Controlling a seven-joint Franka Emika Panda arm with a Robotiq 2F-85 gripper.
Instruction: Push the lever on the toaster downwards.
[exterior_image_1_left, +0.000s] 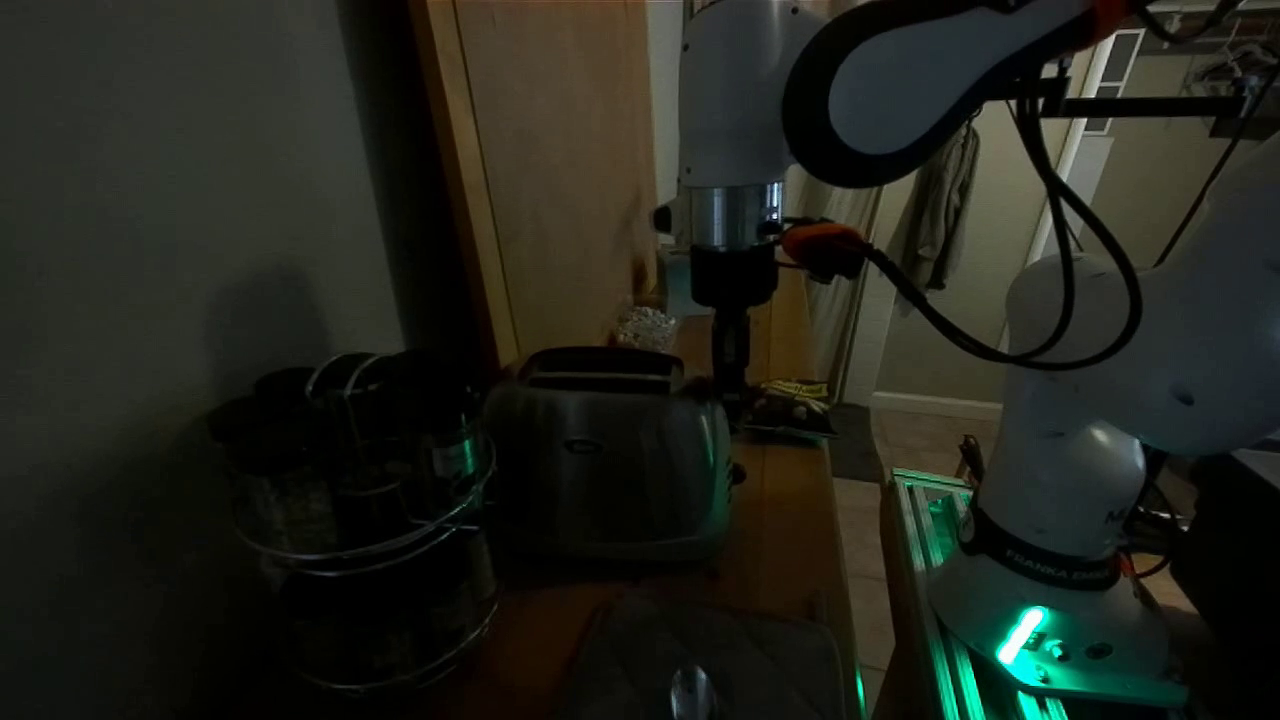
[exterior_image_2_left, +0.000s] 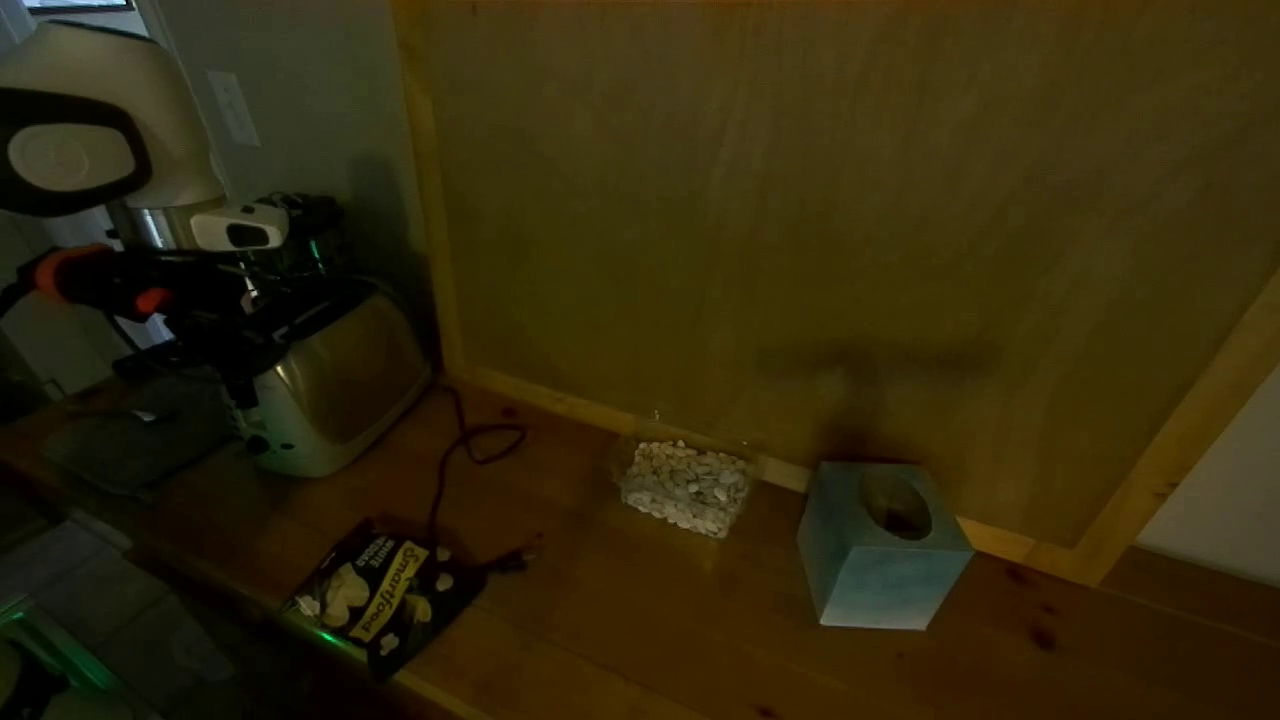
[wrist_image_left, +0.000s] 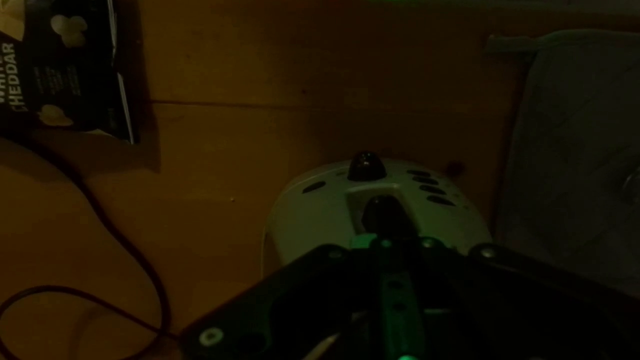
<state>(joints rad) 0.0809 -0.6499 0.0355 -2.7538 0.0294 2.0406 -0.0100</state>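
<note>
The shiny steel toaster stands on the wooden counter, and it also shows in an exterior view. The wrist view looks down on its light end panel, with a dark knob, several dark buttons and a recess. A dark rounded shape, apparently the lever, sits in the recess. My gripper points down over it with its fingers together, nothing visible between them. The fingertips blend into the dark lever, so I cannot tell whether they touch. In both exterior views the gripper is beside the toaster's end.
A black popcorn bag and the cord lie beside the toaster. A box of white stones and a blue tissue box stand along the wooden panel. A wire rack and a grey mat flank the toaster.
</note>
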